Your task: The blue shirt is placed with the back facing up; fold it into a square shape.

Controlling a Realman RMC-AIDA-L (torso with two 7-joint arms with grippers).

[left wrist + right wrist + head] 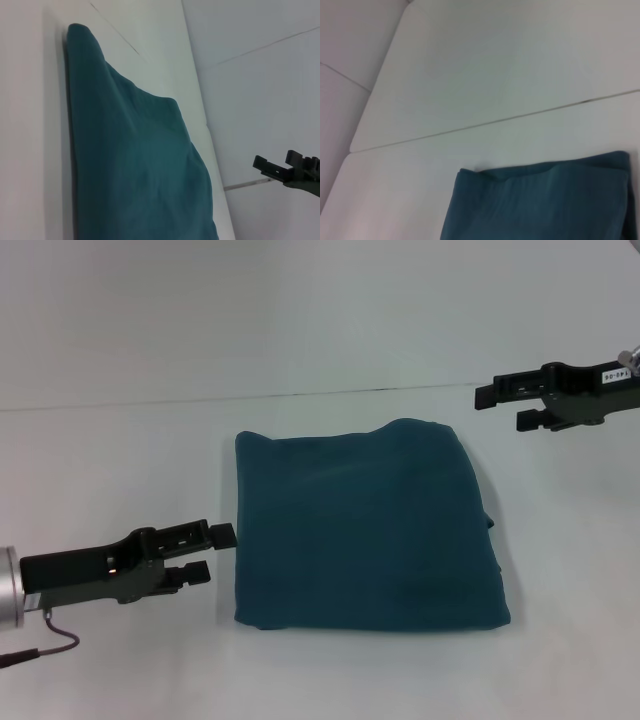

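Cloth first: the blue shirt (365, 530) lies flat in the middle of the white counter (120, 460), already folded into a compact, roughly square bundle with its plain side up, edges mostly even, though a small lip of fabric pokes out on its right edge. It looks soft, limp and light, several layers thick, so it should slide easily on the smooth surface and sag if lifted; any tidying would best pinch a corner or the stray edge through all layers. The left claw (212, 552) hovers just beside the shirt's left edge, fingers wide open and holding nothing. The right claw (505, 404) hangs well apart beyond the far right corner, likewise wide open and empty
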